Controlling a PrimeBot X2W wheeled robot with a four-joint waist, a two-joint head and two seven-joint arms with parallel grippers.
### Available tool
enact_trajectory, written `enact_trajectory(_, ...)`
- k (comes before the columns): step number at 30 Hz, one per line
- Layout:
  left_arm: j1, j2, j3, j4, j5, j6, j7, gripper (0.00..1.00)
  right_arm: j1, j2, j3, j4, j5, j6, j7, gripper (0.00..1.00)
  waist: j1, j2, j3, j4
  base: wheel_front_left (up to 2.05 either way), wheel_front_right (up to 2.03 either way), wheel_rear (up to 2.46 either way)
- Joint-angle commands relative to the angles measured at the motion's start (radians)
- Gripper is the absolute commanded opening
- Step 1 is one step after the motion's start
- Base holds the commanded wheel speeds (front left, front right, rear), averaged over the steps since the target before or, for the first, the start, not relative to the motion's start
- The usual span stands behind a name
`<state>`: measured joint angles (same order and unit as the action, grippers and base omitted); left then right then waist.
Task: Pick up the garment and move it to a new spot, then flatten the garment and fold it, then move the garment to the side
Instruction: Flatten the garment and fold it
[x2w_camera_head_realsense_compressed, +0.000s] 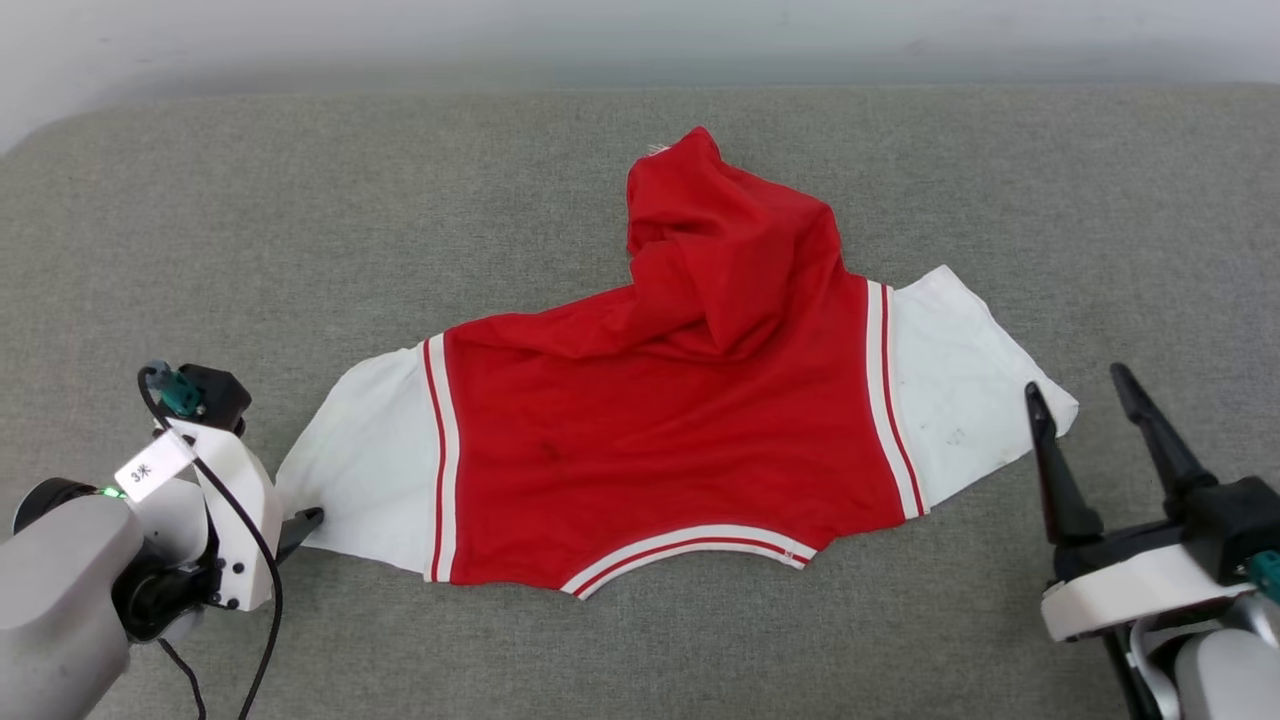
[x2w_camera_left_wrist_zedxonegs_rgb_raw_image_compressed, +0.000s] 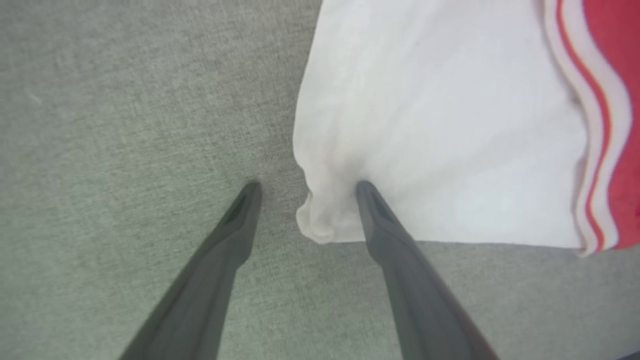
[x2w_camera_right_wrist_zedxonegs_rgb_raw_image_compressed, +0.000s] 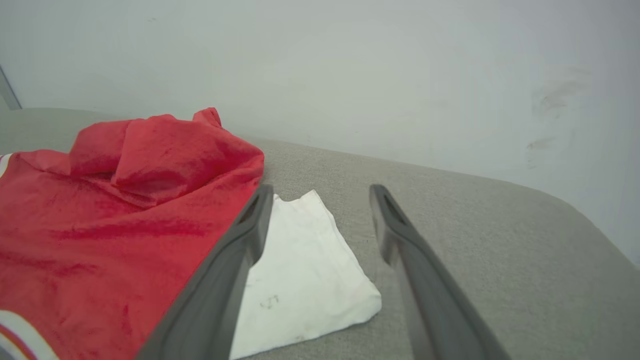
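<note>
Head view: rumpled red garment (x2w_camera_head_realsense_compressed: 660, 420), white sleeves spread; left gripper (x2w_camera_left_wrist_zedxonegs_rgb_raw_image_compressed: 308, 187) and right gripper (x2w_camera_head_realsense_compressed: 1076, 381) released.

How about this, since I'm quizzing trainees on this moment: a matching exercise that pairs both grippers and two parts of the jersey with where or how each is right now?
Things:
1. left gripper
2. right gripper
3. far red part of the garment
4. striped trim

States:
A. curves along the garment's near edge
B. open, straddling a white sleeve's crumpled corner
C. bunched into a heap
D. open, beside the other white sleeve's corner

Pairs: 1-B, 2-D, 3-C, 4-A
</note>
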<state>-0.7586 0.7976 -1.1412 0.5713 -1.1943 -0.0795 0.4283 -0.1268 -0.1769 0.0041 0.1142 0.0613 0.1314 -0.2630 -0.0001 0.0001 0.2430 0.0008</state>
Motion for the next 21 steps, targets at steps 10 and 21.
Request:
enact_trajectory(10,0.004,-0.023,0.030,-0.053,0.103,-0.006,-0.306,0.00,-0.094,-0.140,-0.082,-0.033,0.020,-0.001,0.013,1.00,0.0001,-0.0001,-0.068,0.032,0.00,0.00,0.00)
enact_trajectory(21,0.054,0.036,0.095,-0.292,0.141,0.133,-0.490,0.00,-0.248,-0.444,0.124,-0.077,0.265,-0.001,0.399,1.00,0.0001,-0.0001,-0.074,0.069,0.00,0.00,0.00)
